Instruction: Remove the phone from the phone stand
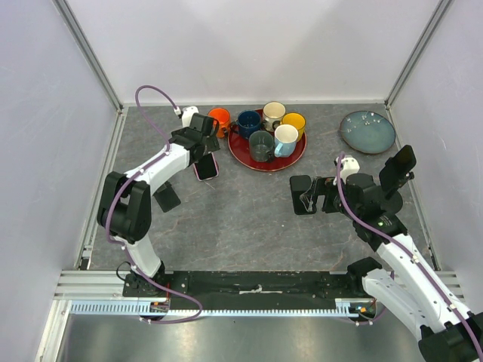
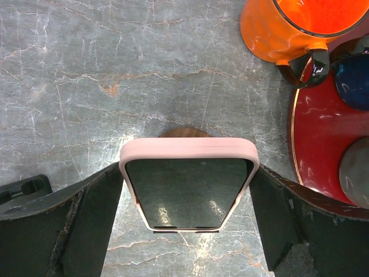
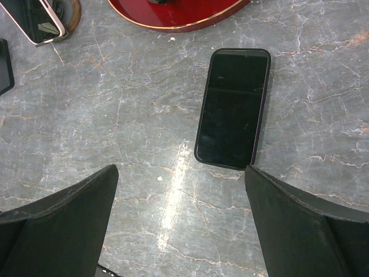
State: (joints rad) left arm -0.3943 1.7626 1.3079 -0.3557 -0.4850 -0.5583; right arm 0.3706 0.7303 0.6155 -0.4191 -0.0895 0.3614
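The phone, dark-screened in a pink case, leans on a small wooden phone stand left of the red tray. In the top view the phone is under my left wrist. My left gripper straddles its upper end, and both fingers are closing toward the case's sides, still wide apart. My right gripper hangs open over bare table at the right, holding nothing. The right wrist view catches the phone and stand at its top left.
A black phone lies flat just beyond my right gripper. A red tray with several mugs sits at the back, an orange mug beside it. A blue plate is back right. A flat black object lies by the left arm.
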